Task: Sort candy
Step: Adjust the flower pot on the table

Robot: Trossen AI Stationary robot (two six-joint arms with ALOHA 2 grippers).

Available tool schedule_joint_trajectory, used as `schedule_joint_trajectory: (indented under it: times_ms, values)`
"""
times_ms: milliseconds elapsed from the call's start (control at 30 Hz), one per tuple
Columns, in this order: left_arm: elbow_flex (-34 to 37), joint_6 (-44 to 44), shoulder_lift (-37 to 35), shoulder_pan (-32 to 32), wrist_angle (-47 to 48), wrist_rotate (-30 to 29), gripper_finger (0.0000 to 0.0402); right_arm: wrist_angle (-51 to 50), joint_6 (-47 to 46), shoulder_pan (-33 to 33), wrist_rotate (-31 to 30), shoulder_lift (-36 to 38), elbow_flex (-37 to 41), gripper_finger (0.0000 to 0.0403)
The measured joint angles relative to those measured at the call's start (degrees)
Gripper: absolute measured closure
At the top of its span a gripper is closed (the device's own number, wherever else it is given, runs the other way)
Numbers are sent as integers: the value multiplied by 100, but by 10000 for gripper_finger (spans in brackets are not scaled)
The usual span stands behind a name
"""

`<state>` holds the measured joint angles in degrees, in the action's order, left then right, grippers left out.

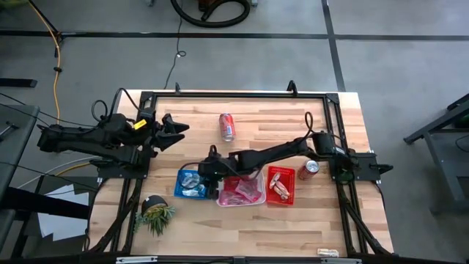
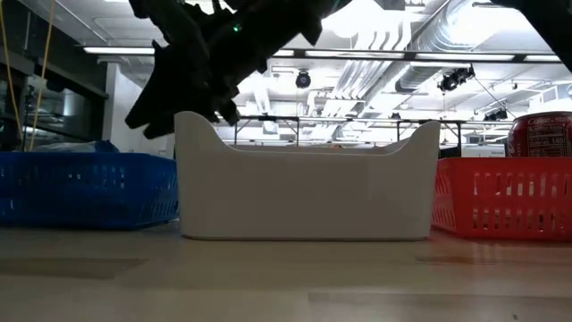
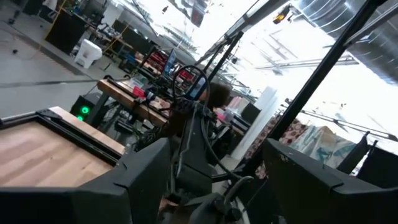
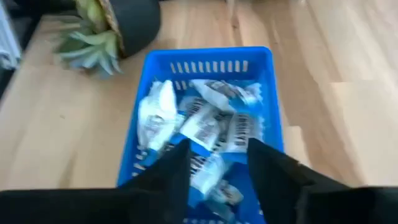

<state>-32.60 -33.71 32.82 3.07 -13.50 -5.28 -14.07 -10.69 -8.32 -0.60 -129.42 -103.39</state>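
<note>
Blue-and-white candy bars (image 4: 205,127) lie piled in a blue tray (image 1: 183,192). Pink packets (image 1: 242,191) fill the white tray (image 2: 304,192) beside it, and pale pink-and-white packets (image 1: 281,187) lie in the red tray (image 1: 291,176). My right gripper (image 1: 207,178) reaches from the table's right and hangs open just above the blue tray (image 4: 261,68), fingers pointing down, nothing between them (image 4: 217,168). In the low view it shows as a dark shape (image 2: 197,72) above the blue tray (image 2: 85,188). My left gripper (image 1: 179,132) waits open at the far left of the table, facing the room (image 3: 217,180).
One red soda can (image 1: 227,126) lies toward the table's far edge, another (image 1: 308,170) stands right of the red tray (image 2: 505,197). A small potted plant (image 1: 155,213) sits near the blue tray on the near-left. A black frame (image 1: 242,94) borders the table.
</note>
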Motion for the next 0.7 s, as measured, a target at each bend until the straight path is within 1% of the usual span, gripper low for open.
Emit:
schedule_joint_trajectory:
  times_ms: [100, 200, 300, 400, 467, 567, 633, 700]
  values:
    - [0, 105, 0, 0, 9, -9, 156, -521, 211, 6, -57, 10, -267, 213]
    - [0, 223, 0, 0, 49, -13, 156, -1604, 652, 85, 64, 56, -825, 183]
    - [-10, 244, 4, -4, 216, -13, 156, -2798, 1063, 216, 1, 130, -1334, 173]
    - [-50, 246, 86, -4, 522, -11, 156, -3765, 1375, 365, -148, 399, -1456, 172]
    - [-55, 244, 165, -3, 705, -11, 156, -4082, 1416, 465, -296, 806, -1229, 172]
    - [-73, 245, 294, -2, 915, 9, 156, -4197, 1310, 608, -690, 1591, -530, 171]
    - [-261, 245, 408, 10, 1540, 90, 158, -4029, 1059, 684, -1043, 2238, 123, 171]
    - [-687, 311, 622, 86, 2539, 369, 162, -3690, 669, 741, -1341, 2932, 834, 171]
